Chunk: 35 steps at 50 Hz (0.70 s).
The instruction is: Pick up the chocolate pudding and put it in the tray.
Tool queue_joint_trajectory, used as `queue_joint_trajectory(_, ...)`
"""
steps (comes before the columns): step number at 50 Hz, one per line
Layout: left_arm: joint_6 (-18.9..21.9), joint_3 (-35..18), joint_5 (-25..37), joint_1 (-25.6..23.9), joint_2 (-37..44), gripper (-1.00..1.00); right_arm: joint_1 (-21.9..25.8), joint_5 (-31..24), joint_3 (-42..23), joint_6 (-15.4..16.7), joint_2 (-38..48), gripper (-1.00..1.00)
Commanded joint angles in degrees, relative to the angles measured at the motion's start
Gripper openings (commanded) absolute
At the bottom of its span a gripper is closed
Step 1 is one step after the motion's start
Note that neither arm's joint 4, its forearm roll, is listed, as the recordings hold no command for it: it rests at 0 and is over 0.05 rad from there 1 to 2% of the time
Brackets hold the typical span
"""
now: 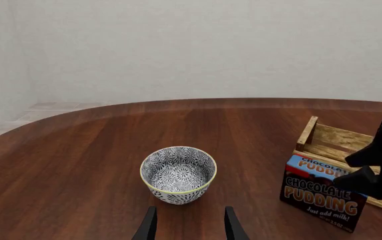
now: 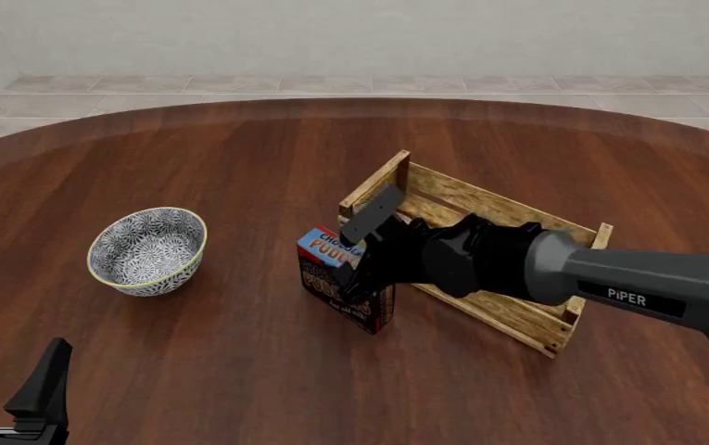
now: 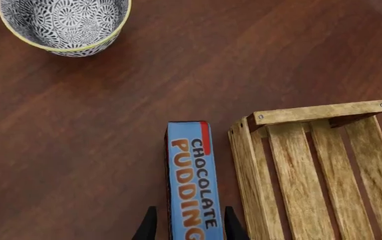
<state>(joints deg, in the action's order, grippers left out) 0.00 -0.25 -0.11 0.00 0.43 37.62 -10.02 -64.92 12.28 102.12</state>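
The right gripper [image 2: 357, 252] straddles the chocolate pudding [image 2: 335, 278], which stands upright on the bench [image 2: 231, 371] just beside the tray [image 2: 502, 315], though jaw closure cannot be determined; the left gripper [image 2: 8, 371] waits open, well apart.

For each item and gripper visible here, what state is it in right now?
chocolate pudding: standing on edge on the table, beside the tray, between the right gripper's fingers.
tray: on the table, upright, nothing visible inside.
bowl: upright, empty, untouched.
right gripper: down over the carton, fingers on either side of it; a firm grip can't be confirmed.
left gripper: open, holding nothing, away from everything.
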Motion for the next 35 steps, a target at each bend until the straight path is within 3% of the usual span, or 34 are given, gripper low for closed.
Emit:
queue_joint_trajectory(1, 0.0, 0.0, 0.0, 0.0, 0.0, 1.0, -0.7, 0.5, 0.3, -0.4, 0.5, 1.0)
queue_joint_trajectory(35, 0.0, 0.0, 0.0, 0.0, 0.0, 1.0, -0.7, 1.7, 0.1, -1.6, 2.8, 1.0)
